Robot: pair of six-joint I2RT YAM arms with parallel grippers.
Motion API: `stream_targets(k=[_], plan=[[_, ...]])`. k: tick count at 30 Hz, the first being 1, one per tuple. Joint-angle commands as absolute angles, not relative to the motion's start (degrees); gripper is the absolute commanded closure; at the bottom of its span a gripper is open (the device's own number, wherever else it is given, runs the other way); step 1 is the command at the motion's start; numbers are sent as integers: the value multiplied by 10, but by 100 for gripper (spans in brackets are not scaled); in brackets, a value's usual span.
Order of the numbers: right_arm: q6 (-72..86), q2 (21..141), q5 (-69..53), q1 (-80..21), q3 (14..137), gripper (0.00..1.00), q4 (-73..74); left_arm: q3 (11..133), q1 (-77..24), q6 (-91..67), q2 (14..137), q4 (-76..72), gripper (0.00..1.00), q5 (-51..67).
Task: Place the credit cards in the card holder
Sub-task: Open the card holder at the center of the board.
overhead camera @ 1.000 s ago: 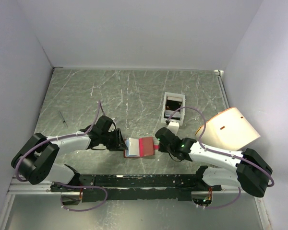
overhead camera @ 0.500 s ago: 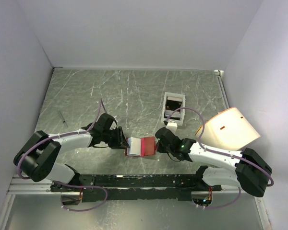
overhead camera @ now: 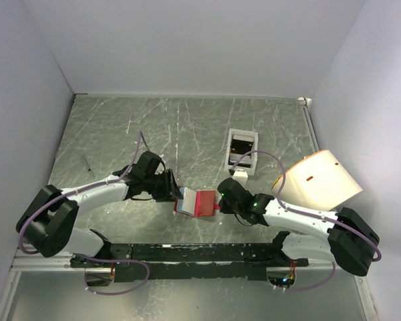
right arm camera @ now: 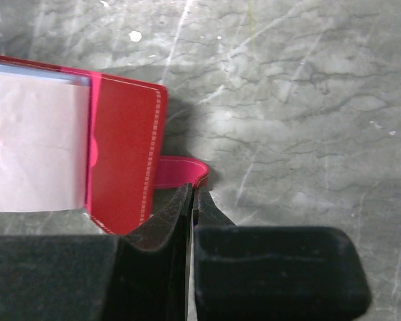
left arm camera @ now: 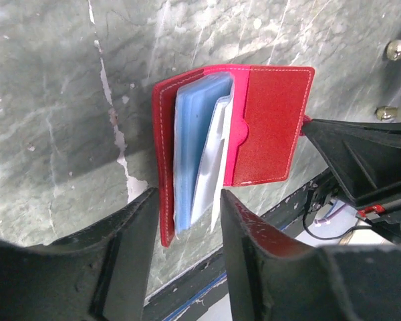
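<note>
Though left gripper (left arm camera: 188, 206) gapes, right gripper (right arm camera: 192, 198) pinches card holder (left arm camera: 274, 127), grey table (overhead camera: 120, 127), white walls (overhead camera: 187, 47).

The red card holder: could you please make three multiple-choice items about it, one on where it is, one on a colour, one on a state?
1. Where does the card holder lie?
A. Between the left fingers and the right fingers
B. Against the back wall
C. At the far left corner

2. What colour are its inner pockets?
A. Green
B. Pale blue
C. Black

3. What are the right fingers doing?
A. Standing wide open
B. Shut on a yellow card
C. Shut on the snap tab

Answers: 1 A, the top view shows it between the tips of both arms; 2 B, the left wrist view shows pale blue pockets inside the open red cover; 3 C, the right wrist view shows them pinched together on the tab.
</note>
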State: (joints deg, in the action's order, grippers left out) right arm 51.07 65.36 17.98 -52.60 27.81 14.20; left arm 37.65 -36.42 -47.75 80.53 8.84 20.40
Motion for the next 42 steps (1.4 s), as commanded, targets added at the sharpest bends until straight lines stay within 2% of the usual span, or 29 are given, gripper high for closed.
stream_targets(k=[1, 9, 19, 34, 42], plan=[[511, 642, 197, -519, 262, 100, 158, 372, -368, -495, 755, 113, 45, 170], [505, 641, 194, -515, 257, 100, 157, 368, -368, -504, 729, 52, 36, 208], [500, 635, 195, -511, 260, 100, 157, 363, -368, -484, 809, -37, 31, 235], [501, 631, 187, -509, 258, 100, 154, 354, -368, -481, 864, -80, 30, 245], [494, 633, 190, -509, 261, 100, 157, 371, -367, -462, 858, -20, 30, 210]])
